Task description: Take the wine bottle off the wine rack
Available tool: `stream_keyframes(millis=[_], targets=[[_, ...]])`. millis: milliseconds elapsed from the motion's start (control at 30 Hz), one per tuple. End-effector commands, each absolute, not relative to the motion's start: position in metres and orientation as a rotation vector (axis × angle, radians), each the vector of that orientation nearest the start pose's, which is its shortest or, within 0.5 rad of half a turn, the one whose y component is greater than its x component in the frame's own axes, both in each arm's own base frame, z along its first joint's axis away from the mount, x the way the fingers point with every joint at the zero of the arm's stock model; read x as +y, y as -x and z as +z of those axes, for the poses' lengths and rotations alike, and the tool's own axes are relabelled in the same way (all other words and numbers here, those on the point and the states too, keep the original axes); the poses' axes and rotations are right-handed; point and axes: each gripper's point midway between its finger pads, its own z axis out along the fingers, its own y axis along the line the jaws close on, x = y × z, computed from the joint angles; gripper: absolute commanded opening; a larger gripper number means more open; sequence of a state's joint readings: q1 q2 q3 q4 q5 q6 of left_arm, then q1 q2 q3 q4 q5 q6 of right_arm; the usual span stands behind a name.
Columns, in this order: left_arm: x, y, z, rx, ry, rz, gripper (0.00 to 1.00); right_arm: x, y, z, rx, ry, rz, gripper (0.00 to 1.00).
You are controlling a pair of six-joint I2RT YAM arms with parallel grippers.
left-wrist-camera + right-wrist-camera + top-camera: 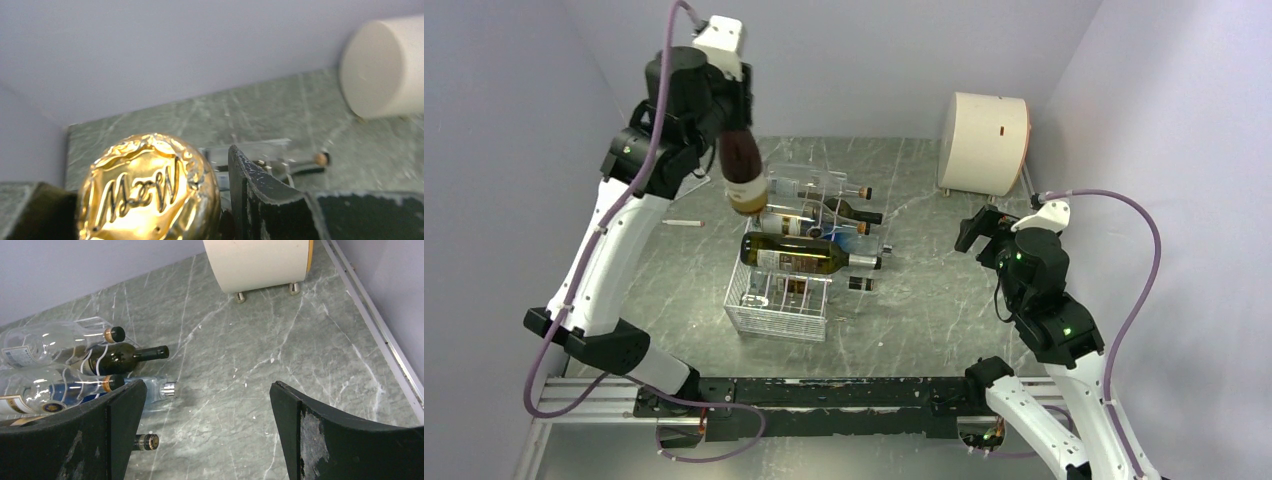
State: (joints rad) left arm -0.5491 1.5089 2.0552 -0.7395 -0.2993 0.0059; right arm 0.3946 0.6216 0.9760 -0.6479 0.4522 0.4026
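At the near edge, the black mounting rail (824,395) is carrying both arm bases. Just beyond it, the white wire basket-like wine rack (776,308) is sitting on the table. A dark green glass bottle with a cream label (809,255) and several clear glass bottles (814,187) are lying across its wavy wires.

To the right of the rack, the right gripper (207,387) is hovering over bare table with its jaws wide apart and nothing between them.

Farther back and higher, the left gripper (732,128) is clamping the neck of the brown glass wine bottle with a pale label (742,172). The bottle is hanging base-down above the rack's far left end. In the left wrist view its embossed gold foil cap (147,195) is sitting tight against the black fingers (255,200).

The lift looks done, since the bottle seems to be hanging clear of the wires. What is probably left is carrying it aside and setting it down.

The grey-green marbled tabletop (924,300) is running back to a cream cylindrical drum (984,143). Plain lilac walls (874,50) are enclosing the table.
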Motion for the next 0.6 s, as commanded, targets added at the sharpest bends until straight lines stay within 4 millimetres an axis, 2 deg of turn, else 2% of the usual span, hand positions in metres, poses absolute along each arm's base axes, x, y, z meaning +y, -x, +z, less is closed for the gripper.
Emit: stream_keyframes(millis=[0, 33, 67, 133, 267, 433, 567], targets=[[-0.079, -0.373, 0.583, 1.372, 0.069, -0.056, 0.07, 0.035, -0.239, 0.316, 1.774, -0.305, 0.160, 1.00], [-0.064, -0.376, 0.580, 1.371, 0.106, -0.015, 0.07, 0.036, -0.240, 0.315, 1.777, -0.303, 0.162, 1.00], [-0.046, -0.378, 0.578, 1.360, 0.157, 0.029, 0.07, 0.036, -0.240, 0.326, 1.757, -0.304, 0.177, 1.00], [-0.018, -0.378, 0.573, 1.336, 0.240, 0.084, 0.07, 0.038, -0.241, 0.330, 1.754, -0.299, 0.186, 1.00], [0.020, -0.377, 0.553, 1.277, 0.345, 0.159, 0.07, 0.044, -0.245, 0.336, 1.764, -0.282, 0.200, 1.00], [0.057, -0.389, 0.505, 1.306, 0.419, 0.255, 0.07, 0.053, -0.250, 0.338, 1.783, -0.259, 0.235, 1.00], [0.095, -0.388, 0.470, 1.304, 0.485, 0.266, 0.07, 0.059, -0.253, 0.332, 1.805, -0.263, 0.258, 1.00]])
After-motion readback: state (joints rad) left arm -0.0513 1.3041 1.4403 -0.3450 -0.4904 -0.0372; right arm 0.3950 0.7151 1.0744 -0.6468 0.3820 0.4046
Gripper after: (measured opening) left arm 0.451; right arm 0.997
